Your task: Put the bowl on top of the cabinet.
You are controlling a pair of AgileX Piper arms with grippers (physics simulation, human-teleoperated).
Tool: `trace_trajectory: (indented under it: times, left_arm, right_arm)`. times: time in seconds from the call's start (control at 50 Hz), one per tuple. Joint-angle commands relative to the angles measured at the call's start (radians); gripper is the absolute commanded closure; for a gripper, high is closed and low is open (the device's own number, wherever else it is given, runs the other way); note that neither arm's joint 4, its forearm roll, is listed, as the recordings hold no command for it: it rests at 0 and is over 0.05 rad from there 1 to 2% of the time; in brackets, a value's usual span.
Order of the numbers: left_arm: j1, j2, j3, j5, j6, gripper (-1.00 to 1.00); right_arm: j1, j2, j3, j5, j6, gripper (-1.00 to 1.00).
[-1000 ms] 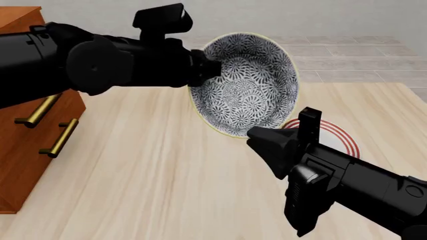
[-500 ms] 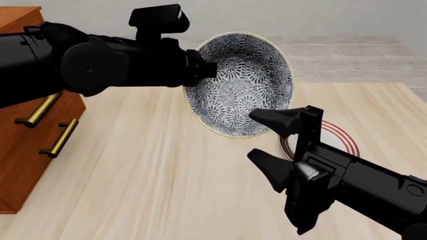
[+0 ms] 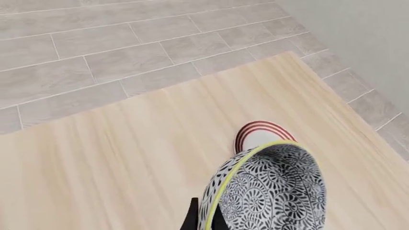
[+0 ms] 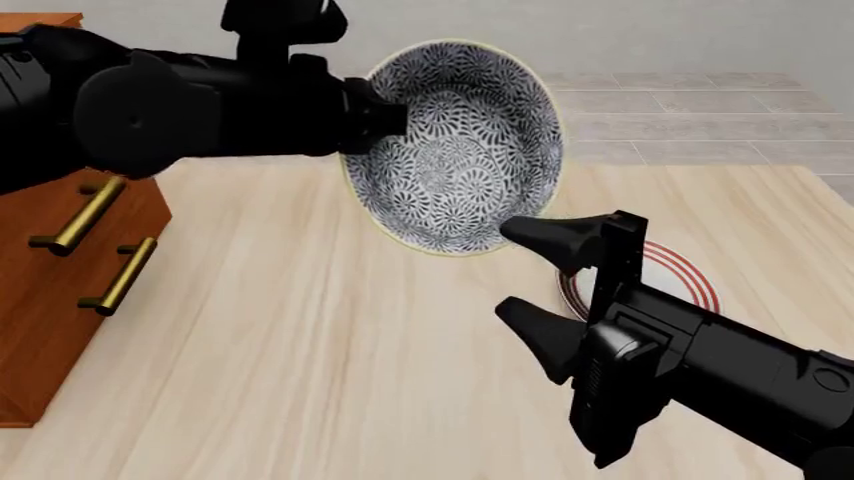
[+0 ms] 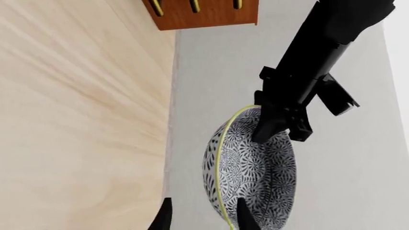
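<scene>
The bowl (image 4: 454, 145), blue-and-white patterned inside with a pale rim, hangs tilted on its side above the table. My left gripper (image 4: 387, 115) is shut on its left rim. In the left wrist view the bowl (image 3: 268, 191) fills the lower right, pinched at the rim by my left gripper (image 3: 204, 221). The reddish-brown cabinet (image 4: 54, 300) with brass handles stands at the left, partly behind the left arm. My right gripper (image 4: 534, 285) stands open just below and right of the bowl, holding nothing. The right wrist view shows the bowl (image 5: 252, 167), the cabinet (image 5: 204, 12) and my right gripper (image 5: 204, 220).
A flat white plate with red rings (image 4: 674, 280) lies on the wooden table (image 4: 334, 350), partly hidden by the right arm; the plate (image 3: 259, 134) also shows behind the bowl. Beyond the table's far edge lies a tiled floor (image 3: 96, 52).
The left arm has carried the bowl up and to the left, toward the cabinet. The right gripper opened about a second ago and has stayed in place since.
</scene>
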Motion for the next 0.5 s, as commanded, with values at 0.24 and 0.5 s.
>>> trace_trajectory:
  times: [0.24,0.5]
  left_arm:
    - [0.069,-0.103,-0.009,0.047,-0.011,1.0]
    - [0.116,-0.15,-0.012,0.085,-0.055,1.0]
  right_arm:
    - [-0.006,-0.005,0.009,-0.002,0.01,-1.0]
    - [-0.006,-0.005,0.009,-0.002,0.01,-1.0]
